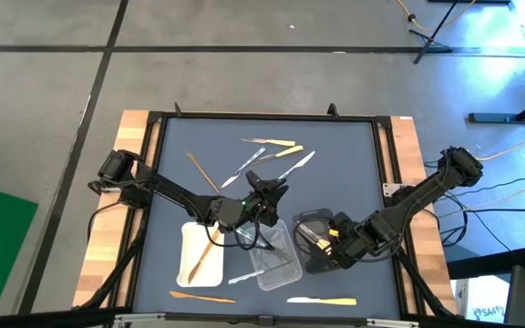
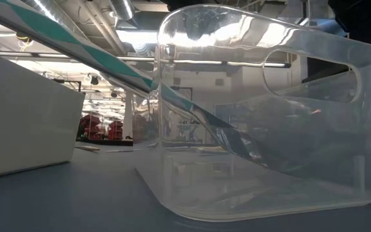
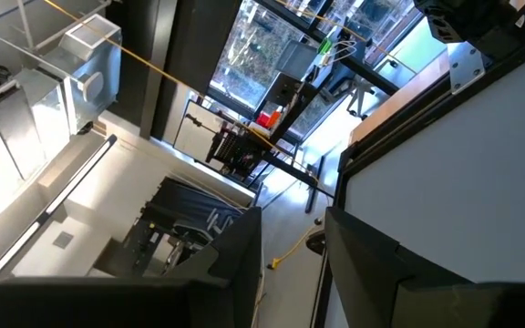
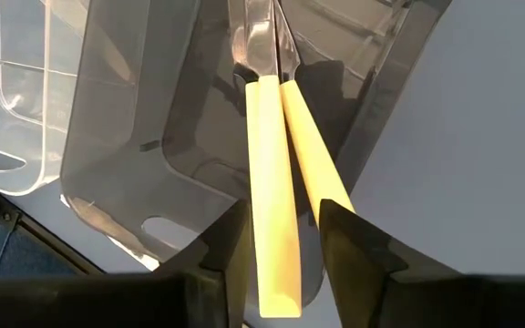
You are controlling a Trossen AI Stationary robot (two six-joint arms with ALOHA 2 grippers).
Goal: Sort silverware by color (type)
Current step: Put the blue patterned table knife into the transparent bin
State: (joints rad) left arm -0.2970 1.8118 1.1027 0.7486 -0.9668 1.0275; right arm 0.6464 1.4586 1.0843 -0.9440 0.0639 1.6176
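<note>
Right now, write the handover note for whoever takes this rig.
Right end effector: open over the black tray, around two yellow utensils lying in it.
Left end effector: mid-table, raised, empty.
Done: wooden pieces in the white tray, clear ones in the clear tray.
Left: loose utensils at the far side and near edge of the table.

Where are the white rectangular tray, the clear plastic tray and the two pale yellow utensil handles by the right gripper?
White rectangular tray (image 1: pixel 192 239): high view, bare floor near its upper end.
Clear plastic tray (image 2: pixel 263 193): low view, front wall.
Pale yellow utensil handles (image 4: pixel 272 182): right wrist view, middle of one handle.
</note>
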